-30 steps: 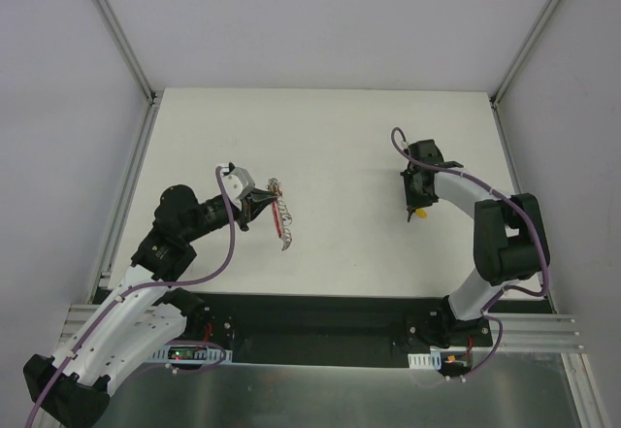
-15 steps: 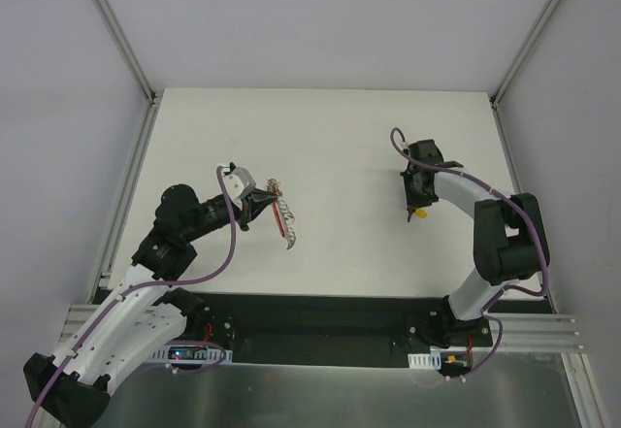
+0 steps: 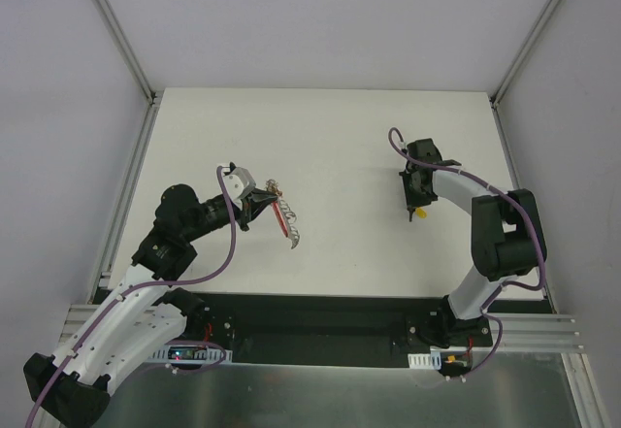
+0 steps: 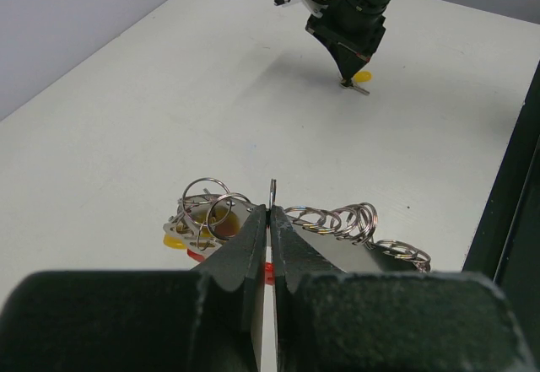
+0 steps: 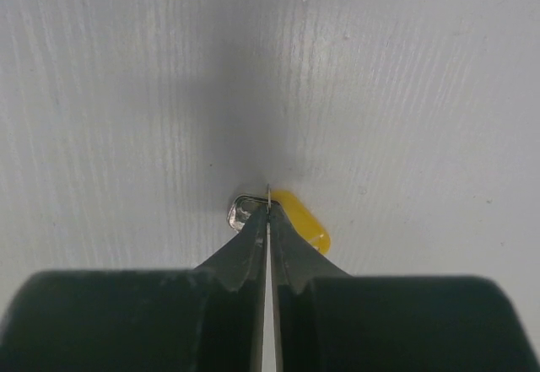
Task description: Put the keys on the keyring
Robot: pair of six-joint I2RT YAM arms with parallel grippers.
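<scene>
My left gripper (image 3: 264,198) is shut on one silver ring of the keyring (image 3: 285,221) and holds it over the table's left half. In the left wrist view the ring (image 4: 272,191) stands upright between the closed jaws (image 4: 272,210). A cluster of rings with a yellow key head (image 4: 205,214) lies on the left, a chain of rings (image 4: 342,219) on the right, and the red band (image 4: 268,271) below. My right gripper (image 3: 417,209) is shut on a yellow-headed key (image 5: 302,222) at the table surface, right of centre. Its metal part (image 5: 242,213) shows left of the jaws (image 5: 268,208).
The white table (image 3: 340,147) is bounded by aluminium rails and grey walls at the left, right and back. The black base strip (image 3: 320,316) runs along the near edge. The right gripper and its key also show far off in the left wrist view (image 4: 350,75).
The hanging end of the keyring has swung slightly to the right under my left gripper. The right gripper has stayed on the key, barely moving.
</scene>
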